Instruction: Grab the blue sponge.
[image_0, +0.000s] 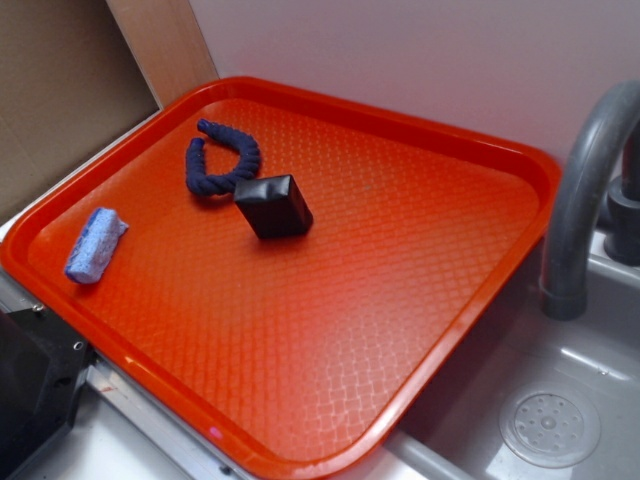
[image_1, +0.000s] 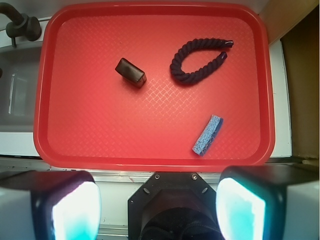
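Note:
The blue sponge is a small light-blue mottled block lying flat near the left rim of the red tray. In the wrist view it lies at the tray's lower right, slanted. My gripper hangs high above the tray's near edge, open, its two pale fingertips wide apart with nothing between them. It is well clear of the sponge. The exterior view does not show the gripper.
A glossy black box sits mid-tray, beside a dark navy twisted rope curled in an arc. A grey faucet and sink with drain lie right of the tray. A wooden panel stands behind.

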